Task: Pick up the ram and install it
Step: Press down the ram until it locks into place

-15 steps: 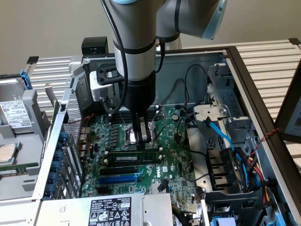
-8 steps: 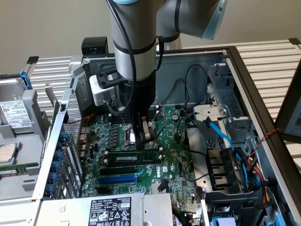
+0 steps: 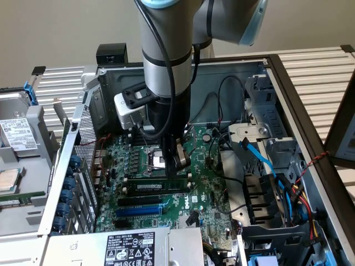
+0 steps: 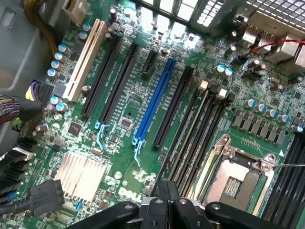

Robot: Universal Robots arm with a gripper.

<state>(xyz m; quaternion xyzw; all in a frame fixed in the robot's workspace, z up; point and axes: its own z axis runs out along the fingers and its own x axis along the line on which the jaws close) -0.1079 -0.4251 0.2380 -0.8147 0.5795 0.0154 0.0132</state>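
The ram [image 3: 158,186], a long dark stick with a small white label, stands in a memory slot of the green motherboard [image 3: 208,191], just in front of the CPU socket [image 3: 155,160]. My gripper [image 3: 179,166] hangs straight down over the ram's end on the exterior view's right, with its fingers shut and nothing between them. I cannot tell whether the tips touch the stick. In the wrist view the gripper [image 4: 167,188] is shut, and the black memory slots [image 4: 209,124] run away from its tips, one with a thin pale edge along it.
The board sits inside an open computer case [image 3: 288,94]. A blue expansion slot [image 3: 138,210] [image 4: 153,102] lies beside the memory slots. Blue and black cables [image 3: 258,158] and a drive cage crowd the exterior view's right. A labelled power supply [image 3: 130,246] sits in front.
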